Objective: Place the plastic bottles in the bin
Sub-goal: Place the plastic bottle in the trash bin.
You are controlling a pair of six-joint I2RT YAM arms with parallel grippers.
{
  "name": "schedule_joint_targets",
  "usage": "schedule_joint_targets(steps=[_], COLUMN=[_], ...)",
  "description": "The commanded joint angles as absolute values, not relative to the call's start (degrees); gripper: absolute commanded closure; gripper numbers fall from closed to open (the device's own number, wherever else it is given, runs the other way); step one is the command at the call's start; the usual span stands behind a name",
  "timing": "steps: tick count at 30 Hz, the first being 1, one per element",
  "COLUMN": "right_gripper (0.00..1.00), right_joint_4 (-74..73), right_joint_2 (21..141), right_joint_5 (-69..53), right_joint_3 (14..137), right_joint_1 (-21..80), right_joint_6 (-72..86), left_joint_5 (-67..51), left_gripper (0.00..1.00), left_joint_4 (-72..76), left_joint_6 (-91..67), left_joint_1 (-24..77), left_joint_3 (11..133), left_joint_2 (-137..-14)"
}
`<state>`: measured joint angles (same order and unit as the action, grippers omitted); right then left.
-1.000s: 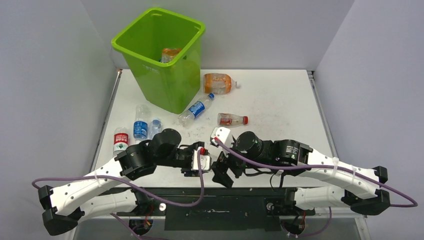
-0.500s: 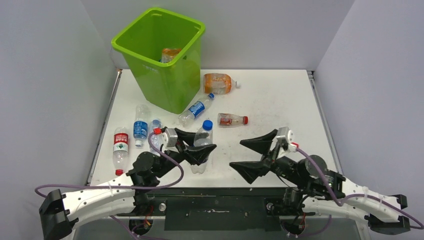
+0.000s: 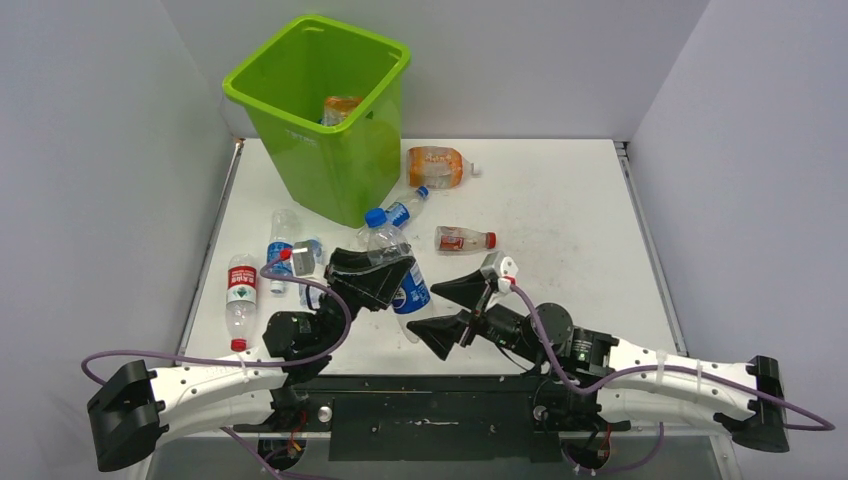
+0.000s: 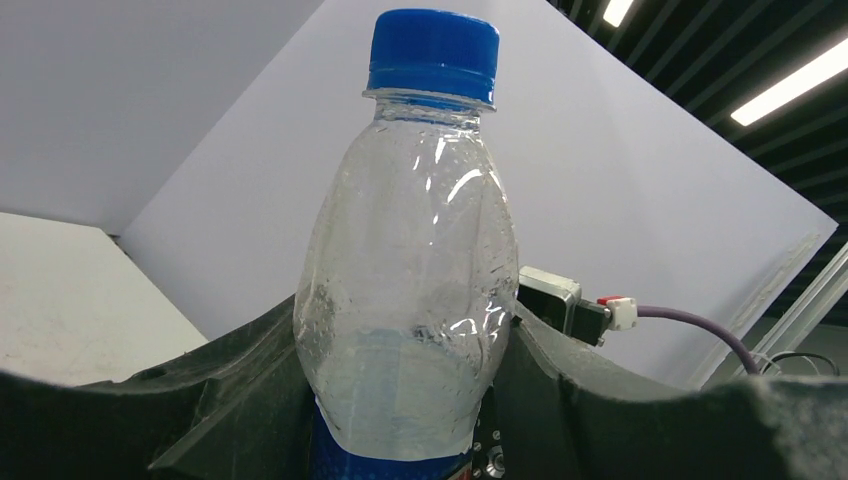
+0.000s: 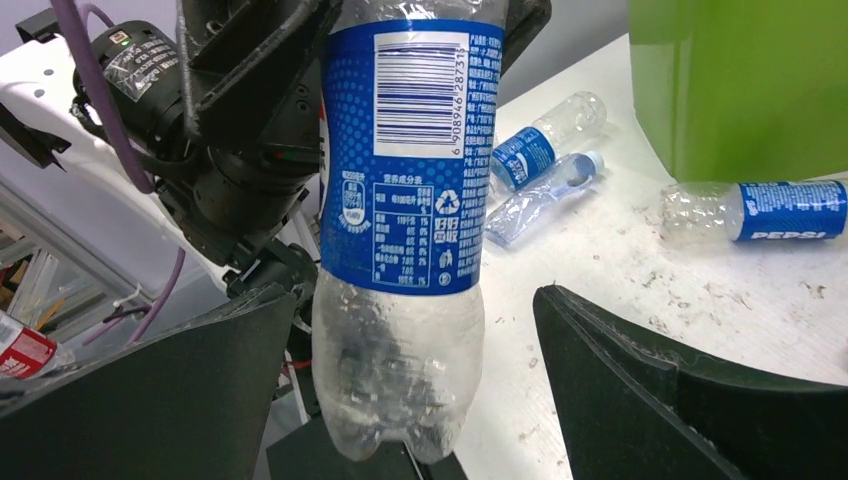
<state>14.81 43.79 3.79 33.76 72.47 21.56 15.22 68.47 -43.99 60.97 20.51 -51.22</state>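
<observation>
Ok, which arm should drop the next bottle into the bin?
Left. Its pincer grips the blue-capped bottle, raised off the table, and the bin stands at the far left, on that arm's side. The right pincer is open, holding nothing.

Bin [image 3: 340, 160] far left, loose bottles [image 3: 241, 290] around it, right tabletop [image 3: 570, 200] open
</observation>
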Motion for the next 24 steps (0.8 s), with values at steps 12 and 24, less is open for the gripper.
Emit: schedule_joint_targets(steps=[12,24], right_gripper=[0.54,0.62], right_joint_4=[19.21,6.13], right_joint_2=[52.47,47.92], right_joint_5=[3.1,4.51], right_joint_3=[37.84,39.92], right_joint_1=[72.86,72.83], right_joint_6=[22.13,14.6], left_joint_5=[12.59,18.7], left_gripper=[0.54,0.11], left_joint_4=[68.33,18.82], left_joint_6=[-41.77,-26.26], left_joint_1=[61.26,57.57], left_joint_3=[22.68,42.22], left_joint_2=[-47.15,-33.65])
